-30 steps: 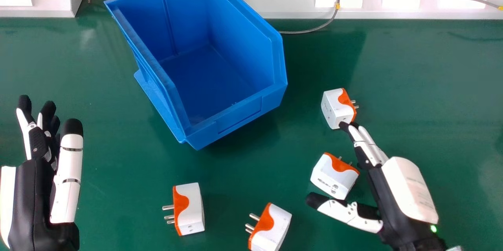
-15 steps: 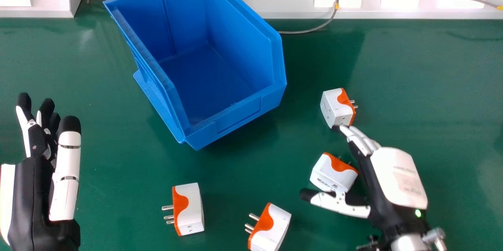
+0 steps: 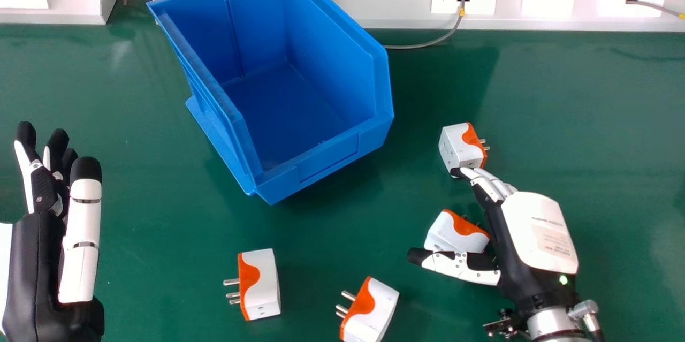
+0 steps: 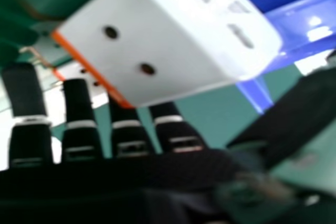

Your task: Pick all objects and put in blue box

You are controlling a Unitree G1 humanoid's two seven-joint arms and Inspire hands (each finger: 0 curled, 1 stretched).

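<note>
Right of the blue plastic box (image 3: 327, 157), right robot hand (image 3: 540, 229) open around boxy white-and-orange plastic adapter (image 3: 448, 232). Best close evenly, without nudging the matching farther adapter (image 3: 458, 148).

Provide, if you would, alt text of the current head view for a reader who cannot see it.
Four white-and-orange plug adapters lie on a green table, outside an open blue box. The robot's right hand is open at the right, its fingertips at the farthest adapter; its open left hand shows at the left edge.
</note>
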